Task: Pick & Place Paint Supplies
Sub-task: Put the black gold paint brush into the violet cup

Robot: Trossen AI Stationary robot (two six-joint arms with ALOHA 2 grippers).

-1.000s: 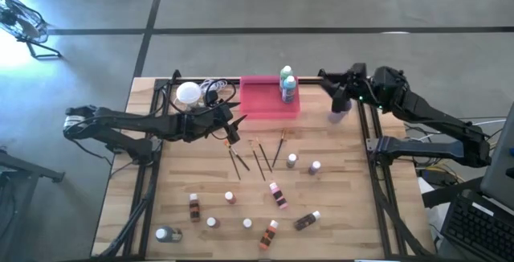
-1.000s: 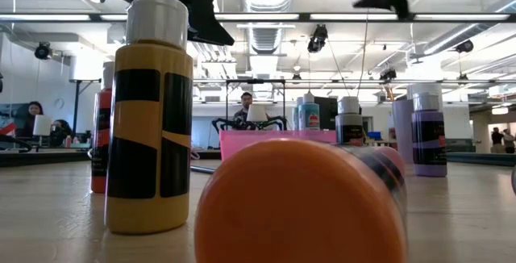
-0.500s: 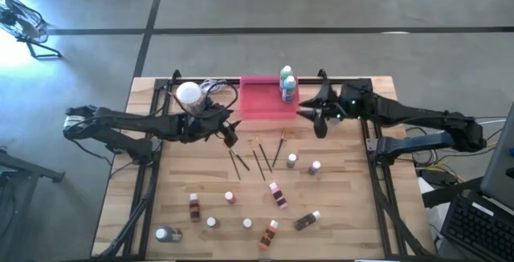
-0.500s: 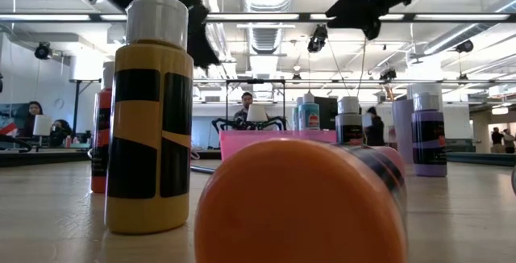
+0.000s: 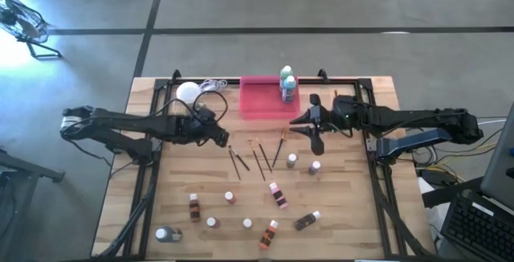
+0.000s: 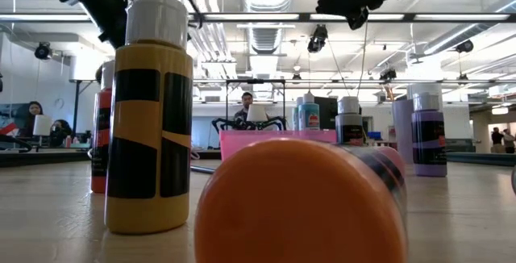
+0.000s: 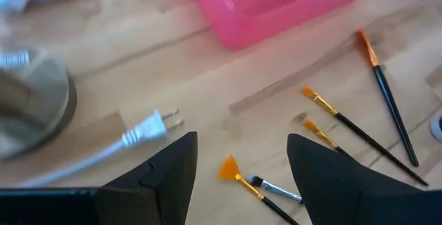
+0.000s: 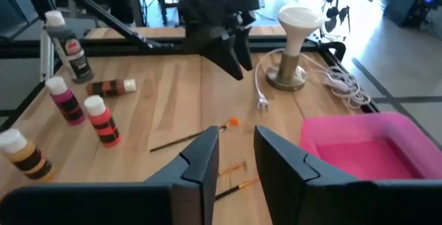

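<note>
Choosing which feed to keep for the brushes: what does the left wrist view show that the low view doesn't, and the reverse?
Only the left wrist view shows the paintbrushes lying on the wood, a white plug, and the left gripper open above them. Only the low view shows the yellow bottle and a toppled orange bottle up close, with people in the room behind. Both show the pink tray.

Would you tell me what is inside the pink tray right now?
Two larger bottles stand in one far corner of the pink tray; the rest looks bare. The floor beneath them is hidden.
</note>
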